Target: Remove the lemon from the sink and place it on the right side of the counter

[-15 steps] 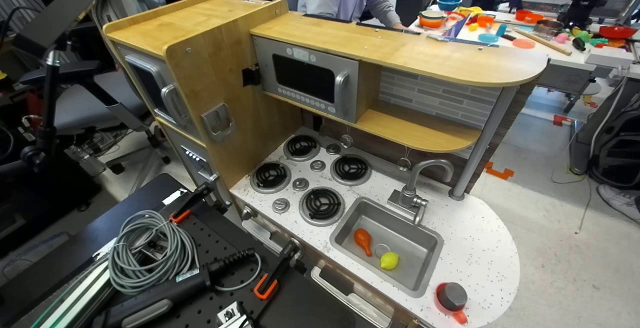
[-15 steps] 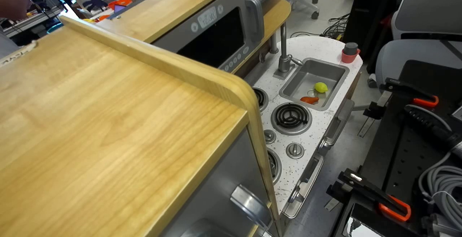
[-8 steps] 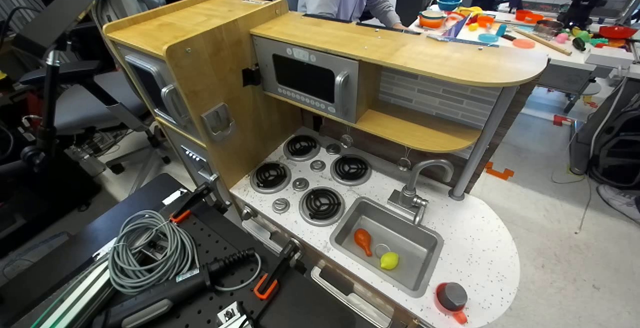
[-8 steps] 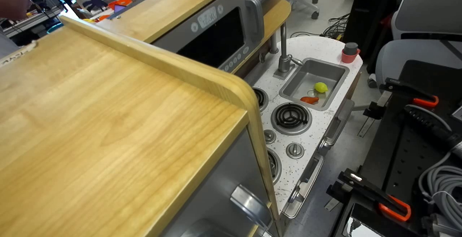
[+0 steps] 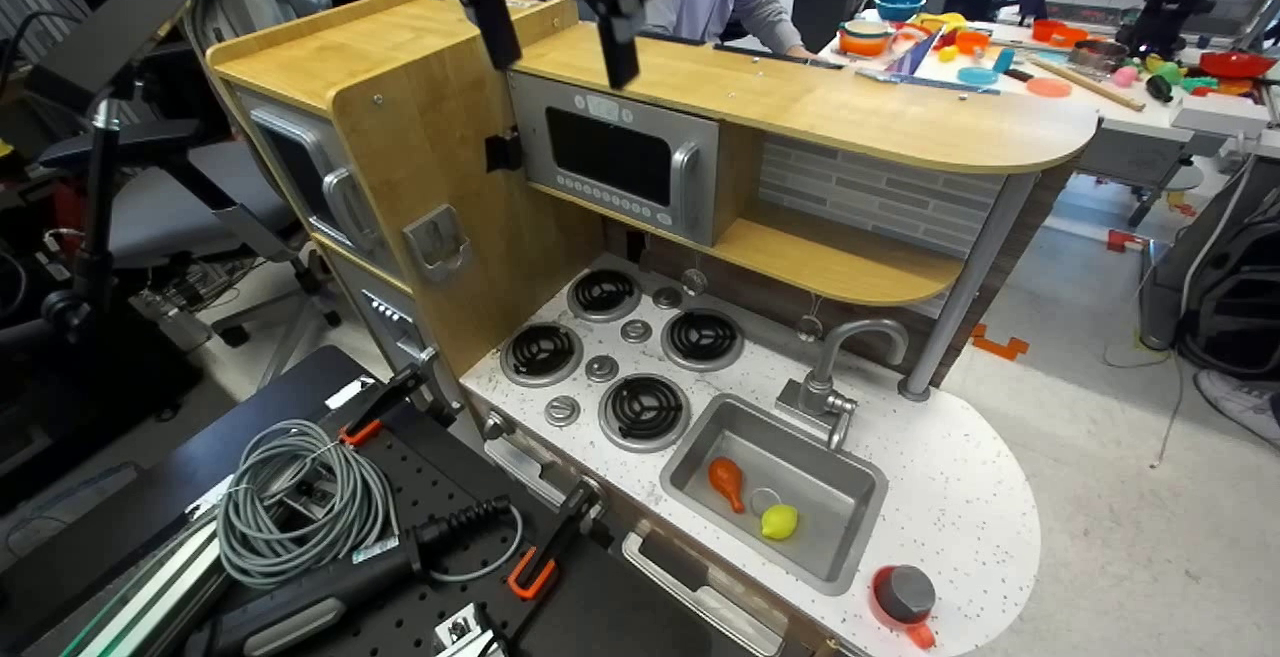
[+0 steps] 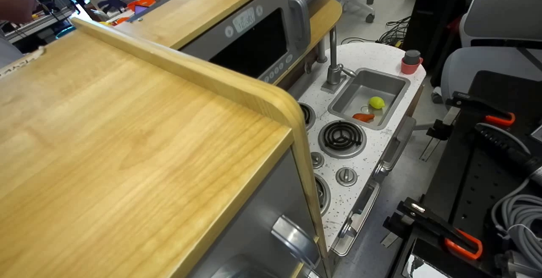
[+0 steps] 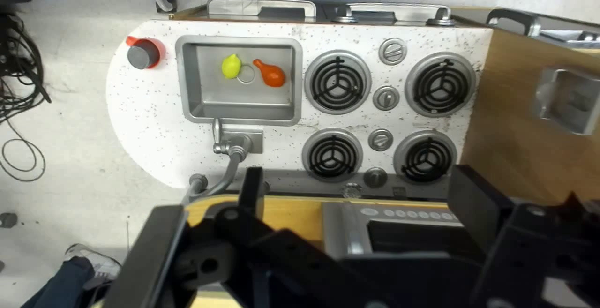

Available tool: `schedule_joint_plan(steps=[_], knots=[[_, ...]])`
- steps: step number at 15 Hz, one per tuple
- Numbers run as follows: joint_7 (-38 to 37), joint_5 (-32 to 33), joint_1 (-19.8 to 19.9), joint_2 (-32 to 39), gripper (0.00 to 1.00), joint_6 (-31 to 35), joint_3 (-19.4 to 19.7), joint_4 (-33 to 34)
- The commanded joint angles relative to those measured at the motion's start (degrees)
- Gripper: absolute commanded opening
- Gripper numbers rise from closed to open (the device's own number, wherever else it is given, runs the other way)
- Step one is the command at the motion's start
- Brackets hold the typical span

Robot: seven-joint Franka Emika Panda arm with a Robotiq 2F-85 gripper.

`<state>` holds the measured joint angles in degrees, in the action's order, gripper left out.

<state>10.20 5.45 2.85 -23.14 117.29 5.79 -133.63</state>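
Speckled white, the kitchen surface (image 5: 955, 492) framed a gray sink (image 5: 818, 485), where the lemon (image 5: 779, 522) lay near a reddish-orange bulbous object (image 5: 726, 483). Just beside one corner of the sink, a red cup (image 6: 409, 67) held a dark gray piece (image 6: 411, 56). Above hung the tool (image 5: 564, 67), jaws wide apart, gripping nothing.

1 bright yellow lemon (image 7: 230, 66) with a pointed tip lies on its side on the floor of the sink (image 7: 214, 92), near the middle and apart from the 2 end walls. The sink is gray and rectangular, with 4 rounded corners and a flat rim, set into the counter (image 7: 145, 101), which is white, dark-speckled and rounded at the end nearer the sink.
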Motion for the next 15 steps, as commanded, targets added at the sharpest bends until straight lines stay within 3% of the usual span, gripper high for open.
schedule_joint_plan(steps=[1,5,8,15], knots=[[4.1,1.3,2.8,10.4,1.00,10.0,4.2,0.0],[9.1,-0.7,6.0,24.5,1.00,19.7,7.8,2.6],[10.5,-2.2,8.8,35.9,1.00,25.3,8.1,5.8],[8.1,-2.2,14.3,62.2,1.00,27.4,4.8,19.8]])
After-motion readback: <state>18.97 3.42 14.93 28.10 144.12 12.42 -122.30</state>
